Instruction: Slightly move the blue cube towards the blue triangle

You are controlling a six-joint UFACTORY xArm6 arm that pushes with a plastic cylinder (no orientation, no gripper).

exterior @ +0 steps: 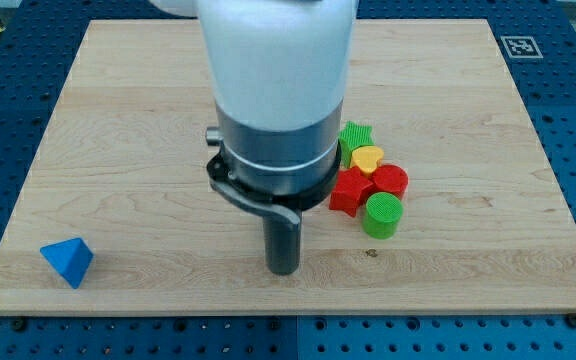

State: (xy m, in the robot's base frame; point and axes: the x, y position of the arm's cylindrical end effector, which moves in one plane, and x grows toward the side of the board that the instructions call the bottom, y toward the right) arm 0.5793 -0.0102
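At the lower middle of the counter, our tip rests on the wood, directly below the large white and grey arm body that fills the centre of the view. We carry no gripper: the arm ends in a plain rod, so nothing opens, closes or holds.

Just to the view's right of the tip lies a tight cluster of blocks. The red star-like block is nearest, with the green cylinder at its lower right. The red cylinder sits beside both. The yellow heart sits above the red blocks, and a green star-shaped block lies above that, partly behind the arm. The tip stands apart from all of these and touches none.

The blue triangle lies well apart, near the view's bottom left corner of the counter.

The blue cube does not show in this view. We judge it may be hidden behind the arm body, but we cannot confirm this.

Task status: we cannot tell how near the cube stands to the triangle, so progress cannot be verified. We judge that contact with the cube and the short push toward the view's lower left remain to be confirmed.
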